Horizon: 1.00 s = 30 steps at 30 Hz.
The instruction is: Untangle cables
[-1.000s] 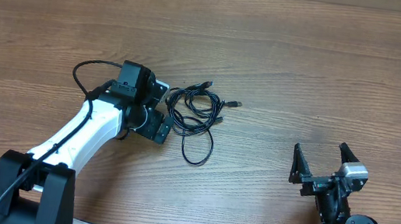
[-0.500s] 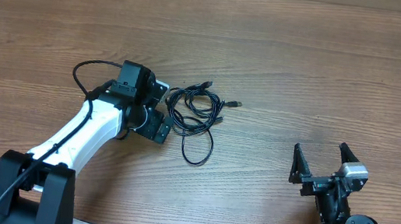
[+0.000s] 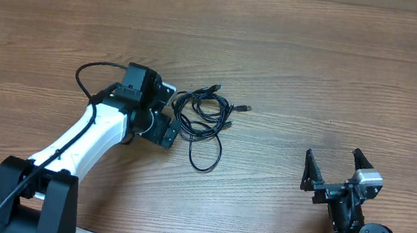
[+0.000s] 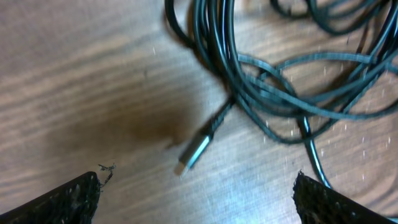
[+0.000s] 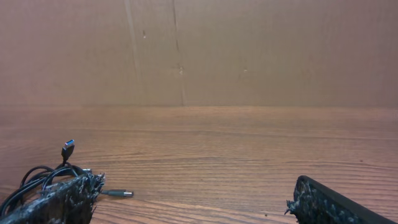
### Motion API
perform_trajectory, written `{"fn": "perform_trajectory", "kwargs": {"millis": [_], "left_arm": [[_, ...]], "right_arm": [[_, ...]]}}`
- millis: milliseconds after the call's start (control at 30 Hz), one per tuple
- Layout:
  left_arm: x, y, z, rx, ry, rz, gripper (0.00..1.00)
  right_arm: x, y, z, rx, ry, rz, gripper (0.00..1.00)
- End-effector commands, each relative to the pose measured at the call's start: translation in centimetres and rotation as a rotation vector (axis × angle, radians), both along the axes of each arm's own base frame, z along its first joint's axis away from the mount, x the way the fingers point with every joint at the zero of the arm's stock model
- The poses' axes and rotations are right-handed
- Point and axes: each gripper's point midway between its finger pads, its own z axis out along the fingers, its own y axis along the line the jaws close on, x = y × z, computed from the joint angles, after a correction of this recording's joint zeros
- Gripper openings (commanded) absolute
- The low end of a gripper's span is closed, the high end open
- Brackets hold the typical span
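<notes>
The cables [image 3: 202, 117] are thin black cords looped in a tangle at the table's middle, with small plugs sticking out to the right [image 3: 246, 107]. My left gripper [image 3: 168, 125] is open and sits low at the tangle's left edge. In the left wrist view the cables [image 4: 273, 81] lie just ahead of the jaws [image 4: 198, 194], with a silver-tipped plug [image 4: 194, 152] between the fingertips. My right gripper [image 3: 333, 172] is open and empty at the front right, far from the tangle. The right wrist view shows the cables [image 5: 37, 177] far left and a plug [image 5: 118, 193].
A wooden table [image 3: 346, 70] spreads all round. A brown cardboard wall [image 5: 199, 50] stands behind the table's far edge. The thick black wire of the left arm [image 3: 86, 83] loops beside its wrist.
</notes>
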Motion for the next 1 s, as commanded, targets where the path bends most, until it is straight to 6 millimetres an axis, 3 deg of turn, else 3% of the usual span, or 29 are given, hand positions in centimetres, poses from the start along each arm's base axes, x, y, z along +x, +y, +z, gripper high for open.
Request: {"fn": "perform_trajectory", "kwargs": {"millis": [0, 967], "left_arm": [[1.26, -0.64, 0.81, -0.019, -0.045, -0.025, 1.00], [1.14, -1.19, 0.92, -0.052, -0.039, -0.032, 1.00]], "right_arm": [[-0.01, 0.09, -0.22, -0.007, -0.004, 0.003, 1.00], [-0.01, 0.09, -0.22, -0.007, -0.004, 0.003, 1.00]]}}
